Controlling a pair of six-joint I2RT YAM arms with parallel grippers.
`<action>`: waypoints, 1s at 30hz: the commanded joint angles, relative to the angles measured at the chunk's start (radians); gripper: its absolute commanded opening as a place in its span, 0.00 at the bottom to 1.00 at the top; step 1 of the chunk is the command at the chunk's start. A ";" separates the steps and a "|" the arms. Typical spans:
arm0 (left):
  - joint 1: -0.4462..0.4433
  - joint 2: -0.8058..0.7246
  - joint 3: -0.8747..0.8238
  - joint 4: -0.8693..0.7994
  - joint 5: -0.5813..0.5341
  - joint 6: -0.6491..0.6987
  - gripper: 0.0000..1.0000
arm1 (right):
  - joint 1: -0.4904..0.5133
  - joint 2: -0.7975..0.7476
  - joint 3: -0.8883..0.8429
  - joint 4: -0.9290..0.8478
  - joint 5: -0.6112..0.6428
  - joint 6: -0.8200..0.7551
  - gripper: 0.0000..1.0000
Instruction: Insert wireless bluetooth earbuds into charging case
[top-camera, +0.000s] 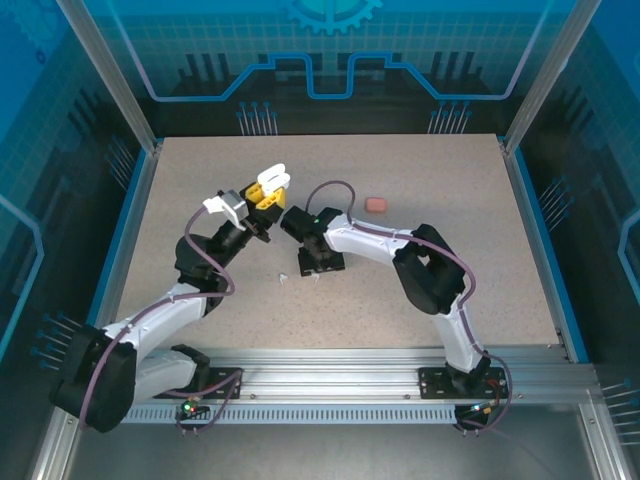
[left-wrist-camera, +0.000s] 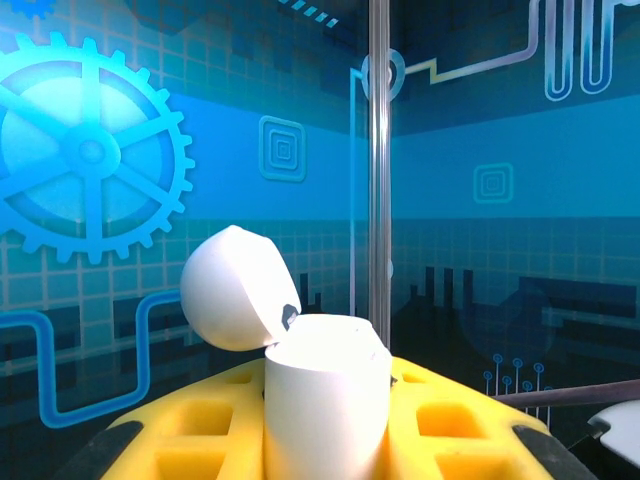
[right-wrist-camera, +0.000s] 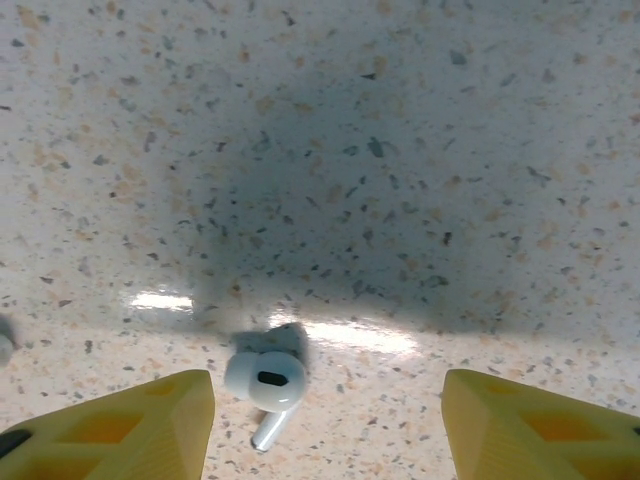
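The white charging case (left-wrist-camera: 325, 400) stands upright between the yellow fingers (left-wrist-camera: 190, 440) of my left gripper (top-camera: 264, 192), which is shut on it. Its lid (left-wrist-camera: 235, 290) is hinged open to the left. The case (top-camera: 273, 178) is held above the table's back middle. My right gripper (right-wrist-camera: 328, 430) points straight down at the table, open. A white earbud (right-wrist-camera: 265, 385) lies flat between its yellow fingertips (right-wrist-camera: 130, 425), nearer the left one and touching neither. In the top view the right gripper (top-camera: 320, 267) is low over the table's middle.
A second small white earbud (top-camera: 283, 276) lies on the speckled table (top-camera: 450, 280) just left of the right gripper. A salmon-pink closed case (top-camera: 376, 204) sits further back to the right. Aluminium posts and blue walls ring the table.
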 joint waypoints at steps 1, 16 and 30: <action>0.006 -0.014 0.032 0.008 0.025 0.032 0.00 | 0.021 0.035 0.046 -0.041 0.012 -0.001 0.62; 0.005 -0.020 0.020 0.028 0.024 0.025 0.00 | 0.033 0.109 0.104 -0.110 0.048 0.058 0.53; 0.006 -0.019 0.011 0.039 0.020 0.019 0.00 | 0.033 0.143 0.141 -0.152 0.032 0.136 0.44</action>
